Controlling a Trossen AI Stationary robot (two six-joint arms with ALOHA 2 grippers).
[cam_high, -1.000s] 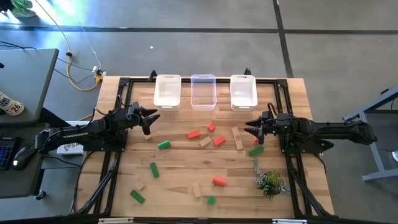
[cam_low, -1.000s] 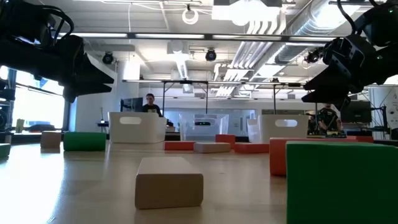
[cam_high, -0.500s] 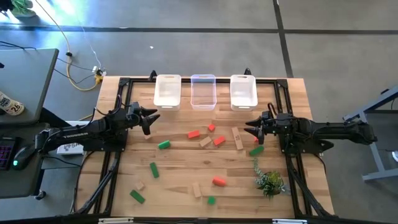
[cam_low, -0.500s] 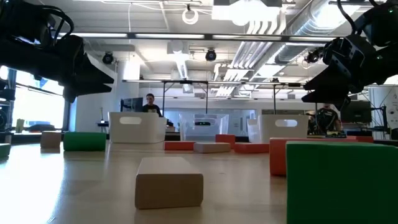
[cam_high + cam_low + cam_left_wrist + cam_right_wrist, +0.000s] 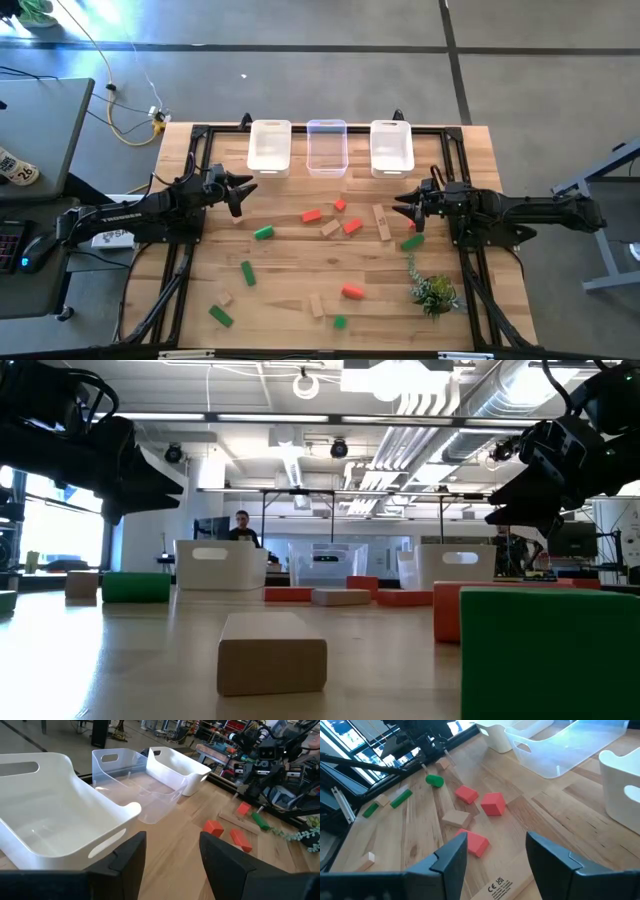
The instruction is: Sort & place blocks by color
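long pale wooden block: CE mark, UK CA print | blocks [image 5: 311,215] scattered

Small green, red and pale natural-wood blocks [image 5: 329,228], bars, cubes and cylinders, scattered singly across the tabletop's middle and near half, lying flat, none binned.

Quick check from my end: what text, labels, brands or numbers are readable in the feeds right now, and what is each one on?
"CE": printed mark on the long pale wooden block, right wrist view; the small print beside it is too small to read.
"26": on a white tag at the picture's left edge, high view, off the table.
White lettering on the left arm: too small to read.
White label beneath that arm: too blurred to read.
Other blocks and bins: no text visible.
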